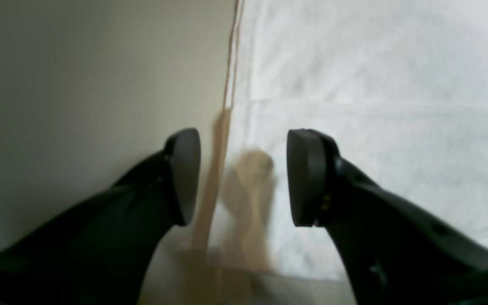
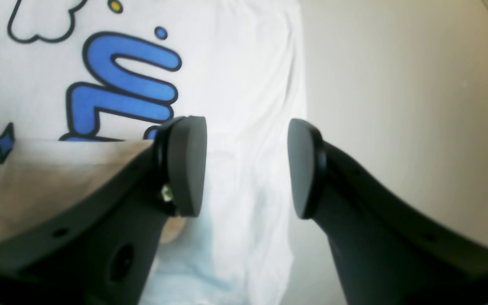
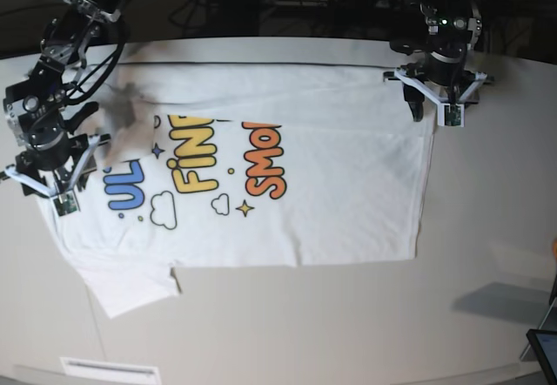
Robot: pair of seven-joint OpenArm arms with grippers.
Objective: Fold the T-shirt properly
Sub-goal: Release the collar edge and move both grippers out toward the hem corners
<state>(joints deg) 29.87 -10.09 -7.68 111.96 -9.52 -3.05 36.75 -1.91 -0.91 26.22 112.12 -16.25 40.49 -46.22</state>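
The white T-shirt [image 3: 348, 202] lies partly folded on the table with its colourful print facing up and its hem toward the right. My left gripper [image 1: 244, 173] is open and straddles the T-shirt's [image 1: 354, 127] straight edge; in the base view the left gripper [image 3: 432, 111] is at the hem's far corner. My right gripper [image 2: 247, 167] is open over the white edge of the T-shirt [image 2: 244, 84], beside the blue letters [image 2: 125, 89]. From the base view the right gripper [image 3: 43, 189] sits at the shirt's left end. Neither holds cloth.
The beige table [image 3: 348, 333] shows bare in front of and to the right of the shirt. One sleeve [image 3: 130, 285] sticks out at the front left. A dark screen-like object [image 3: 544, 350] stands at the front right corner. Dark cables and gear line the back edge.
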